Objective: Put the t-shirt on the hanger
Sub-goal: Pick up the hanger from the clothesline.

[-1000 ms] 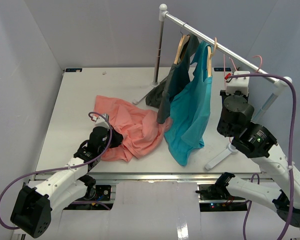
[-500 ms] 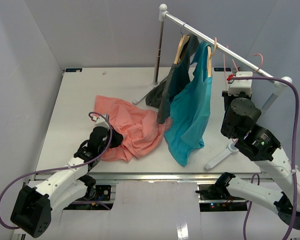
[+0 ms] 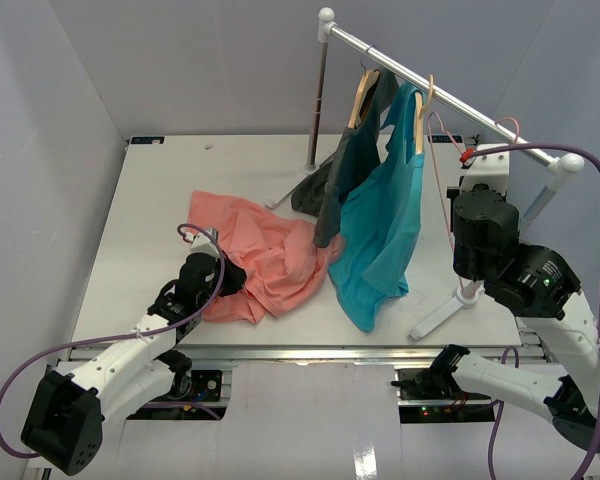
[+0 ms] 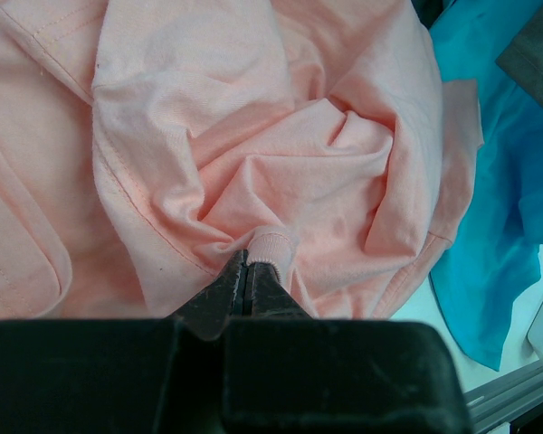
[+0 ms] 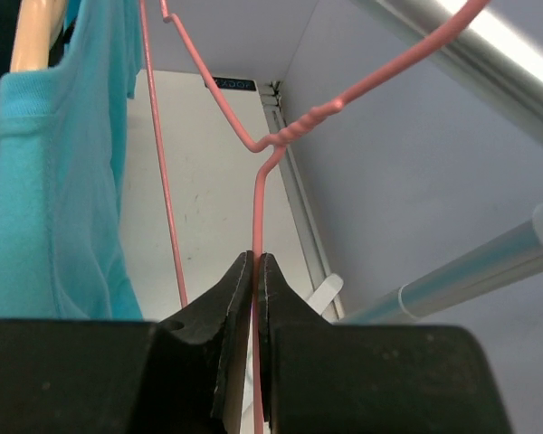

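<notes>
The salmon t-shirt [image 3: 260, 248] lies crumpled on the white table, left of the rack. It fills the left wrist view [image 4: 281, 154]. My left gripper [image 3: 226, 274] is shut on a fold of its ribbed edge [image 4: 271, 246] at the shirt's near left side. The thin pink hanger [image 3: 442, 170] is at the right end of the rail; its twisted neck [image 5: 294, 131] shows in the right wrist view. My right gripper [image 5: 256, 262] is shut on the hanger's wire just below the neck. In the top view the right wrist [image 3: 480, 225] hides the fingers.
A metal clothes rail [image 3: 430, 85] on white feet stands at the back right. A dark grey shirt [image 3: 345, 165] and a teal shirt [image 3: 385, 220] hang from it on wooden hangers. The teal shirt hangs close to the left of the pink hanger [image 5: 45, 181].
My right arm has moved only slightly with the pink hanger, whose hook has shifted along the rail. The left arm and the t-shirt have not moved.
</notes>
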You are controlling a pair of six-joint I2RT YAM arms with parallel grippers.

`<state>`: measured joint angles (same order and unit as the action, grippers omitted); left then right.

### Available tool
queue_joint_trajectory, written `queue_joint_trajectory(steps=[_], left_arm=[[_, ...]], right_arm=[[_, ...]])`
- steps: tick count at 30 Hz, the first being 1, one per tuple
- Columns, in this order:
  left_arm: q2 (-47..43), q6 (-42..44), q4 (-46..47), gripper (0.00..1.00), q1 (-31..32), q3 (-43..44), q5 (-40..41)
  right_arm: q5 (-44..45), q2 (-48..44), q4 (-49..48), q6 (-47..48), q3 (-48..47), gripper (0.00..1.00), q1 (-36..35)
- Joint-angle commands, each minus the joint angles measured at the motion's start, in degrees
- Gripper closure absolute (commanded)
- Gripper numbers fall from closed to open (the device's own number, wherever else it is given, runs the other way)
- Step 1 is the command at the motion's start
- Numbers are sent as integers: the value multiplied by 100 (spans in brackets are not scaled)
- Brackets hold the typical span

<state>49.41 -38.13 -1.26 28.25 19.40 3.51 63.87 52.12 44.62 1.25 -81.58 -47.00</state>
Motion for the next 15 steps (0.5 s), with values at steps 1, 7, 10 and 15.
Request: queue_joint_trajectory(steps=[1, 7, 10, 15], left_arm=[[7, 39, 82, 100, 26, 82, -80], [16, 41, 80, 100, 23, 90, -71], [16, 39, 73, 100, 23, 87, -70], [34, 34, 73, 100, 23, 75, -89]], right_arm=[[47, 175, 1461, -1255, -443, 92, -28], [340, 111, 692, -501, -289, 92, -28], [438, -95, -566, 464, -1, 92, -28], [192, -459, -1840, 1281, 338, 92, -19]])
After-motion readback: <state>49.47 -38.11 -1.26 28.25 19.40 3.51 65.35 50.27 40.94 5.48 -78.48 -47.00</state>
